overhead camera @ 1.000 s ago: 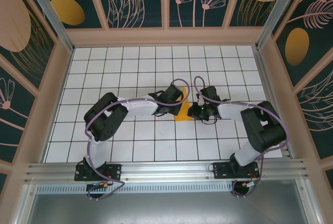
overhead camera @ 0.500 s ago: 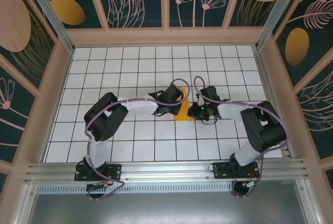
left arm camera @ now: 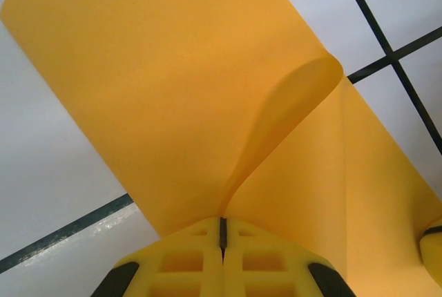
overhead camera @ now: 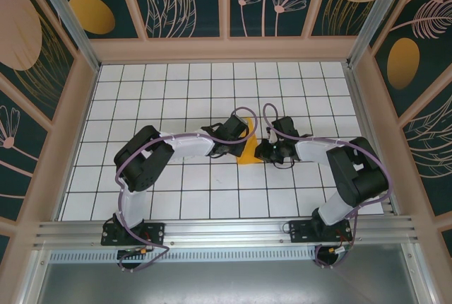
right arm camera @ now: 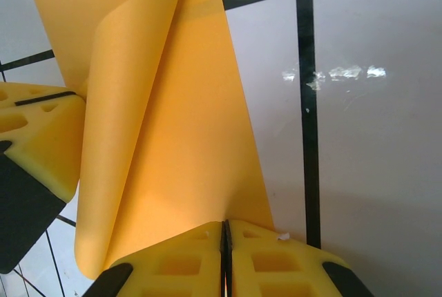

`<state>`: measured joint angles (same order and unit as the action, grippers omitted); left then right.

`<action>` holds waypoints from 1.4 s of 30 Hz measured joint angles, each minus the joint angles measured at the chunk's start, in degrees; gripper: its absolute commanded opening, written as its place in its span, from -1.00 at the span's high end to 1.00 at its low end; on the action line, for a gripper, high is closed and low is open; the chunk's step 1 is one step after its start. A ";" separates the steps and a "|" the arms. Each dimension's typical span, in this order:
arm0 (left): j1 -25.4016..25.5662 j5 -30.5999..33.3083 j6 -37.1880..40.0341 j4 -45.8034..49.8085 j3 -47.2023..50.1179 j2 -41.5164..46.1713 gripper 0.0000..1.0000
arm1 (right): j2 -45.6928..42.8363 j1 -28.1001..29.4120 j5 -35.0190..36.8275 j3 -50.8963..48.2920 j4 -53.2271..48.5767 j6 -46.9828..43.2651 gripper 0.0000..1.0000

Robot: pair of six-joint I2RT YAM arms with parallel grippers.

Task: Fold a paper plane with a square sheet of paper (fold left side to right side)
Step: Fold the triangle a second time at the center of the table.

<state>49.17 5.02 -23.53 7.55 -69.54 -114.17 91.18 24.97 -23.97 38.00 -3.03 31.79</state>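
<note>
Top external view: both arms are reaching toward the middle of the white grid table, where the square sheet of paper is lying between them. Left wrist view: the left gripper is pinching the orange sheet, its yellow fingers pressing together while a flap is curling upward. Right wrist view: the right gripper is likewise pinching the sheet's edge.

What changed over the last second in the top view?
The right hand stayed in place, near the left hand. Nothing was taken hold of or let go: both hands stay shut on the square sheet of paper, and the left arm has not visibly moved.
</note>
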 measured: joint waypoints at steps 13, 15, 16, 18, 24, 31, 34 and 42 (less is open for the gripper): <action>-0.02 0.00 0.00 -0.04 0.87 0.44 0.90 | 0.02 0.26 0.22 0.22 -0.35 -0.17 0.74; 0.00 -0.02 0.00 -0.04 0.87 0.46 0.89 | 0.07 0.26 0.22 0.22 -0.37 -0.20 0.74; -0.02 -0.02 0.00 -0.04 0.87 0.44 0.90 | 0.07 0.26 0.20 0.22 -0.37 -0.20 0.74; -0.02 -0.02 0.00 -0.07 0.87 0.44 0.90 | 0.07 0.28 0.20 0.22 -0.37 -0.20 0.74; -0.02 -0.04 0.00 -0.07 0.87 0.44 0.90 | -0.17 0.26 0.11 0.22 -0.42 -0.20 0.74; -0.02 -0.07 0.00 -0.07 0.87 0.42 0.90 | -4.52 -1.77 -2.58 0.22 -1.07 0.31 0.74; -0.02 -0.20 0.00 -0.07 0.87 0.42 0.90 | -5.53 -2.40 -4.02 0.22 1.29 1.88 0.76; -0.02 -0.28 -0.02 -0.15 0.87 0.42 0.91 | 0.00 -2.32 -6.12 3.30 7.85 6.19 0.76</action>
<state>49.15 4.73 -23.55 7.40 -68.66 -113.75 91.18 22.65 -30.09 41.30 4.82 37.98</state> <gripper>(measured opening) 0.069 0.120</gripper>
